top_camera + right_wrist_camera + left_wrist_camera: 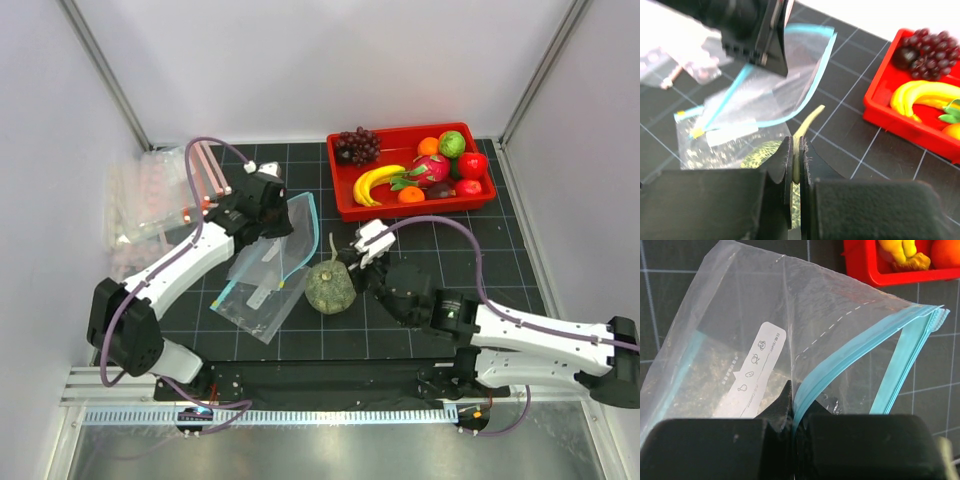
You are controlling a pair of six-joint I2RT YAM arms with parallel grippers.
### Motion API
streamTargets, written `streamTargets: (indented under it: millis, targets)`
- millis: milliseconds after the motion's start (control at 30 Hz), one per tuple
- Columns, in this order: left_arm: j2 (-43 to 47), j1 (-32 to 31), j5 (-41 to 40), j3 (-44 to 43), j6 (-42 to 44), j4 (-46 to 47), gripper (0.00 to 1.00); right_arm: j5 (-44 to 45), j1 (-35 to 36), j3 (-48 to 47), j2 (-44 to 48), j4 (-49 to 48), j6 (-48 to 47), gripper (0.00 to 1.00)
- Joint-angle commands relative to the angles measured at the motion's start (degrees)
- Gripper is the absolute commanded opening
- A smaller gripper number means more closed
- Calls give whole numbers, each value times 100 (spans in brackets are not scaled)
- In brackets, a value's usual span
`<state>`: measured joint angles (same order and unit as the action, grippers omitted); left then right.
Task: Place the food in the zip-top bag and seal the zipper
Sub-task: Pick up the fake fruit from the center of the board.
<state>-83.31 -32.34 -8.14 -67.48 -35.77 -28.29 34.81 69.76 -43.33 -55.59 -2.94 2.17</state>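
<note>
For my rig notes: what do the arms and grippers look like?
The left arm and right arm have white shells and black joints, each trailed by a mauve cable. The left gripper and right gripper have matte black, blocky fingers tapering to thin tips.

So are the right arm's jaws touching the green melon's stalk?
Touching. In the right wrist view, the jaws of the right gripper are pinched shut on the stem of the melon, with no gap on either side.
</note>
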Motion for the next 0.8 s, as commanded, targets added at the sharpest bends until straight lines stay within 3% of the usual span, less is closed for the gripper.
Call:
streamTargets:
  millis: [0,133,367,467,500,600,633,667,767]
  targets:
    - [-89,-27,436,-344,-62,-220,0,219,-32,-561,320,188,178,1]
    - [-203,-36,786,-643,-246,-343,0,386,-85,-1045,462,469,90,1]
    - [-160,-167,2342,-1258,-922,-291,0,764,-85,-2221,523,1136,29,1]
    - [-89,-255,3176,-1259,-1501,208,0,1019,-94,-2591,628,1357,-85,1]
    - [-37,-273,3727,-1058,-1703,463,0,1098,-94,-2671,663,1410,-112,1]
    - [69,-317,4398,-452,-3028,2086,0,1353,-94,-2874,830,1524,-182,1]
    - [130,-317,4592,124,-3441,3266,0,1397,-94,-2926,918,1542,-191,1]
    - [131,-308,4620,374,-4237,3800,0,1432,-94,-2953,945,1542,-365,1]
    - [-150,-308,4690,947,-5147,5270,0,1441,-94,-3102,945,1621,-411,1]
